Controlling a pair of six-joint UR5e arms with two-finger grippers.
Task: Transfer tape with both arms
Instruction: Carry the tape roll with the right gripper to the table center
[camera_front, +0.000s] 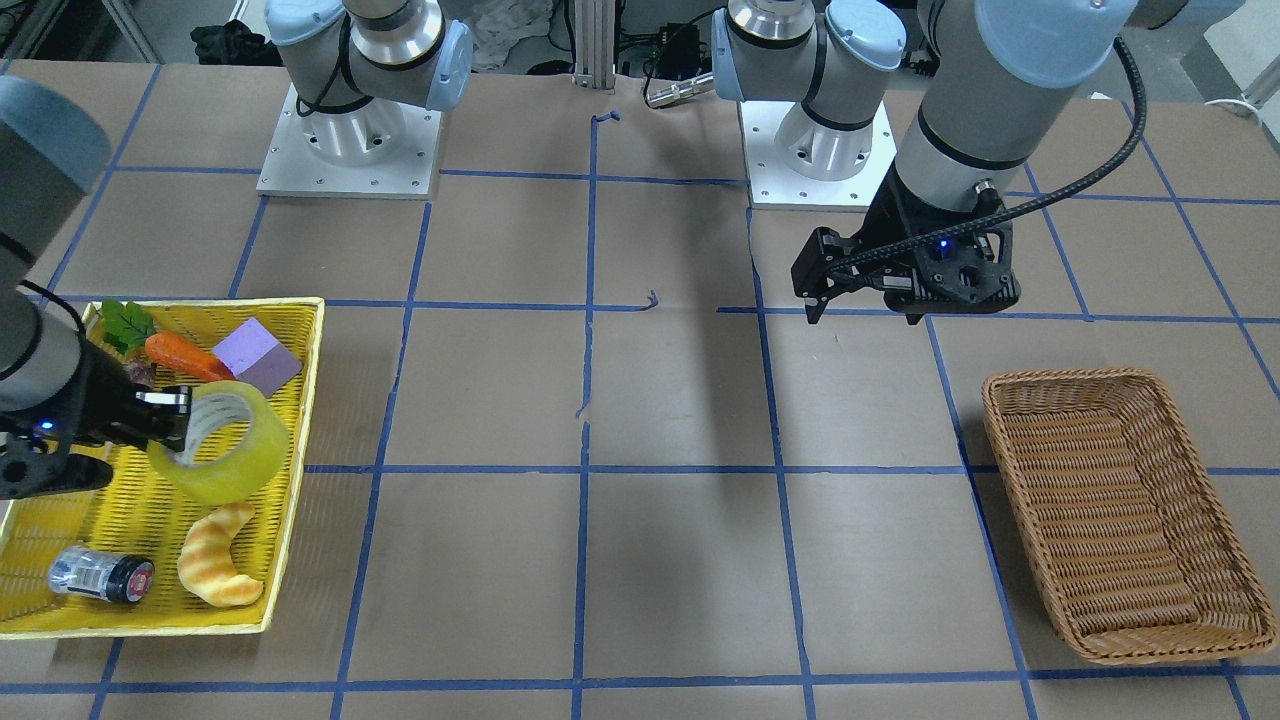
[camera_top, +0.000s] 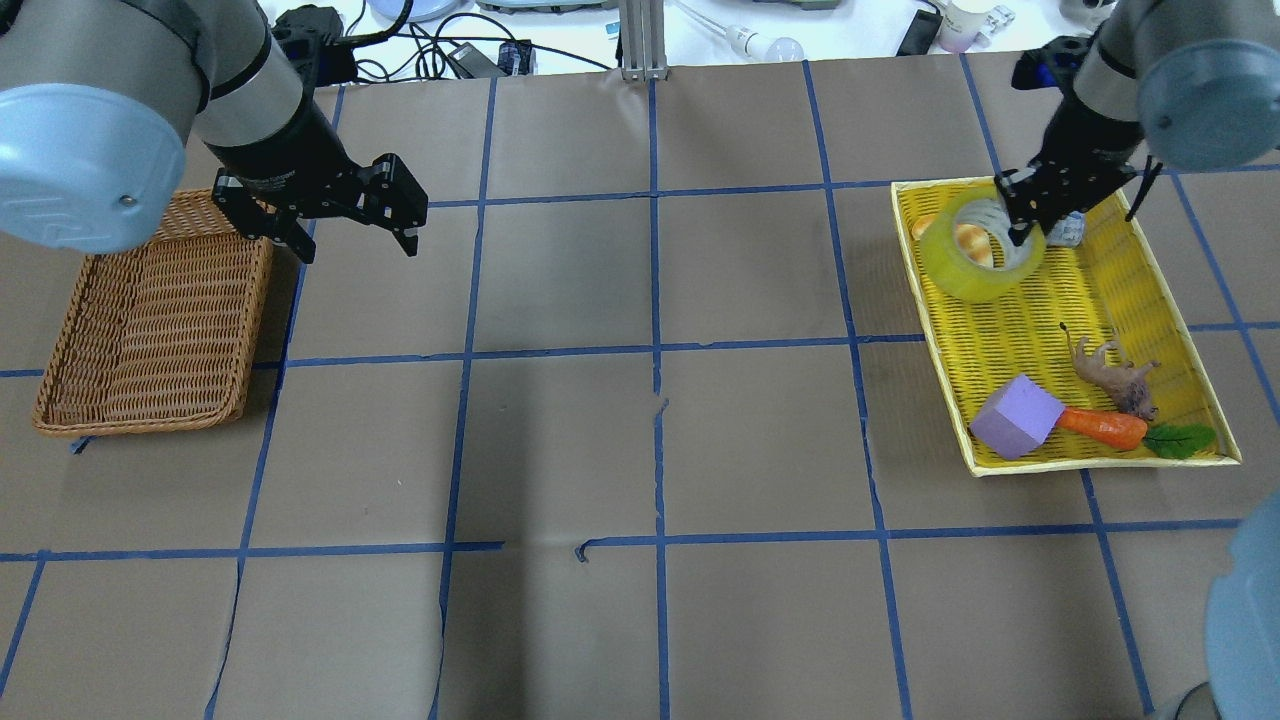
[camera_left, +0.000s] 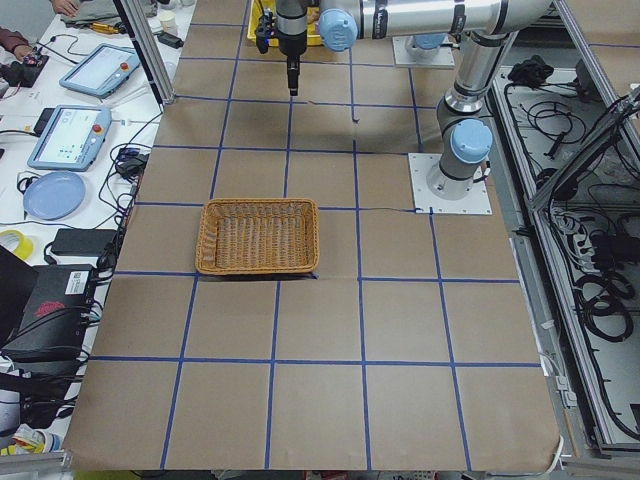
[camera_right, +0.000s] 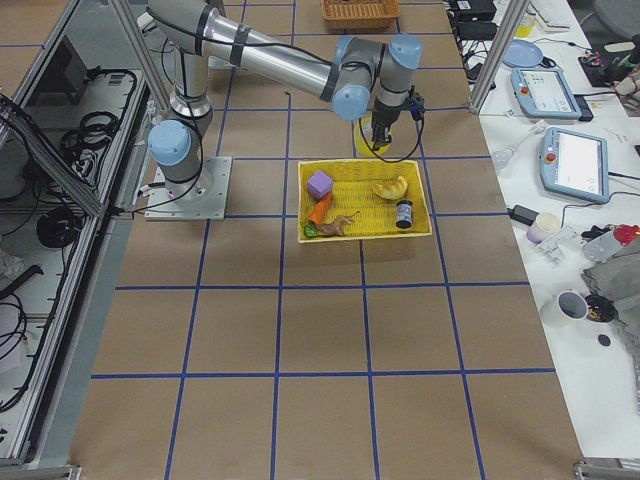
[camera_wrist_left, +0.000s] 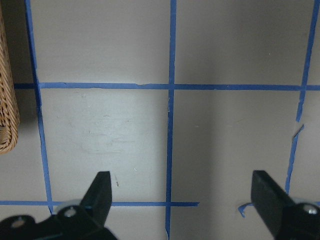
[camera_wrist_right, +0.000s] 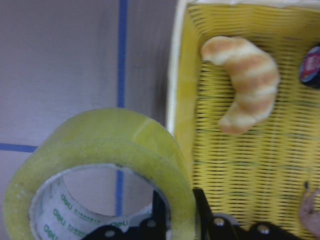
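The right claw (camera_front: 172, 420) is clamped on the wall of the tape (camera_front: 228, 442), one jaw inside the whitish core and one outside. The tape hangs tilted, lifted over the yellow tray (camera_front: 308, 390), at the side nearest the table's middle. In the tray lie a croissant (camera_front: 220, 555), a jar (camera_front: 100, 577), a purple block (camera_front: 257, 355) and a carrot (camera_front: 185, 357). The left claw (camera_top: 355, 240), jaws wide apart and holding nothing, hovers over the table just beside the wicker basket (camera_top: 150, 320), well apart from the tray.
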